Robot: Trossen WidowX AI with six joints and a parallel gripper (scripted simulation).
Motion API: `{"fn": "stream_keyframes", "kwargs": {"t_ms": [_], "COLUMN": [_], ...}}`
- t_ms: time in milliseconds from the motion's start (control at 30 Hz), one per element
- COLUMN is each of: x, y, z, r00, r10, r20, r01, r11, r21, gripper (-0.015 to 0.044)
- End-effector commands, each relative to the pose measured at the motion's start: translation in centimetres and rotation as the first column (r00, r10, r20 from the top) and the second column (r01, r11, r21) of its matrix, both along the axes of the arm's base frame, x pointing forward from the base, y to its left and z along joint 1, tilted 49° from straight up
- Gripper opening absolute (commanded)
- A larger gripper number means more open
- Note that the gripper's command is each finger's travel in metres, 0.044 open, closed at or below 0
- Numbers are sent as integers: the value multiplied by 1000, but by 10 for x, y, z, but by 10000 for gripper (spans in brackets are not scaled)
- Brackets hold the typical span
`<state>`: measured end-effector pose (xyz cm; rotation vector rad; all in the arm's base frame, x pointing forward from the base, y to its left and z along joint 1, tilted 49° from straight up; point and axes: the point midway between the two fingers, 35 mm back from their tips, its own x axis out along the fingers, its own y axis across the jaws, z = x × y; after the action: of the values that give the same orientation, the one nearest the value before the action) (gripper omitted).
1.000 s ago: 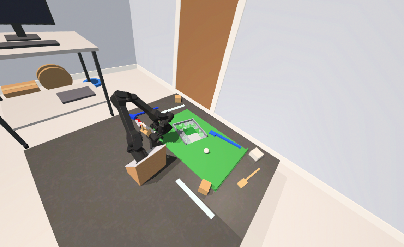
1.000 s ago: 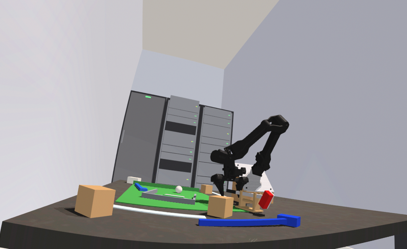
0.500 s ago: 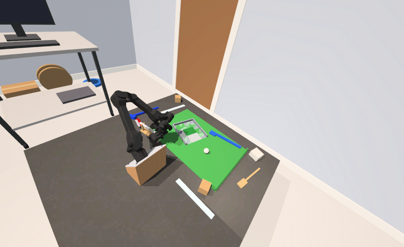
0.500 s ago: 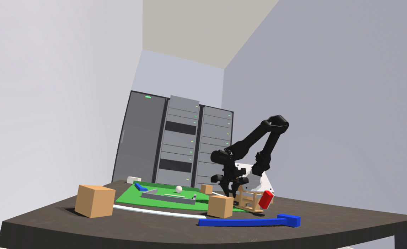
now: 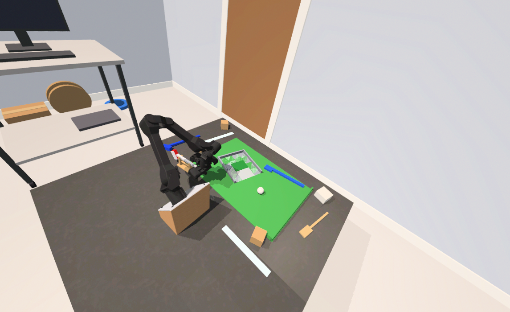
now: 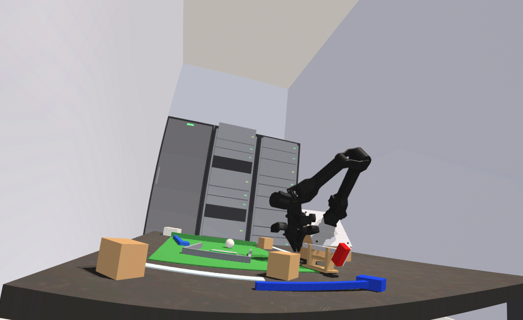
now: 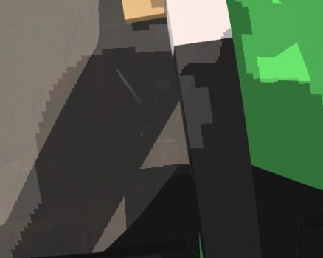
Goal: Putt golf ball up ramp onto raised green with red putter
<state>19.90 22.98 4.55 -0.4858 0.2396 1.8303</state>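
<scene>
Red putter (image 6: 340, 254) lies across a small wooden rack (image 6: 318, 258) on the dark desk (image 6: 434, 286), red head sticking out past one end, pale shaft running back toward the green mat (image 5: 272, 201). In the wrist view the shaft (image 7: 198, 11) goes from white to dark grip, straight down the frame along the mat's edge.

Gripper (image 6: 296, 248) points straight down onto the shaft, just mat-side of the rack. Fingers drawn nearly together, pinching the putter's shaft (contact itself is hard to make out from the exterior view, the dark fingertips merge with the rack). Putter is not lifted; it rests on the rack.

Golf ball (image 5: 260, 190), white, sits on the open mat, well apart from the gripper. Beyond it the grey-walled pen (image 5: 239, 165) holds the ramp and the raised green; ball is outside it.

Outward: blue putter (image 6: 319, 284) near the desk's front edge, a second blue one (image 5: 284, 175) along the mat's far side, a wooden one (image 5: 313, 225) off the mat. Tan cubes (image 6: 122, 258) and a white strip (image 5: 245, 250) scattered around.
</scene>
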Motion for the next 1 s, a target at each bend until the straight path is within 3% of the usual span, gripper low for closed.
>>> {"fn": "stream_keyframes", "kwargs": {"t_ms": [0, 700, 967], "x": [7, 16, 36], "y": [-8, -65, -85], "z": [7, 62, 31], "r00": [1000, 1000, 979], "r10": [-3, -3, -140], "r20": [12, 5, -150], "r01": [3, 3, 124], "r11": [1000, 1000, 986], "r21": [0, 12, -110], "gripper": [0, 0, 0]}}
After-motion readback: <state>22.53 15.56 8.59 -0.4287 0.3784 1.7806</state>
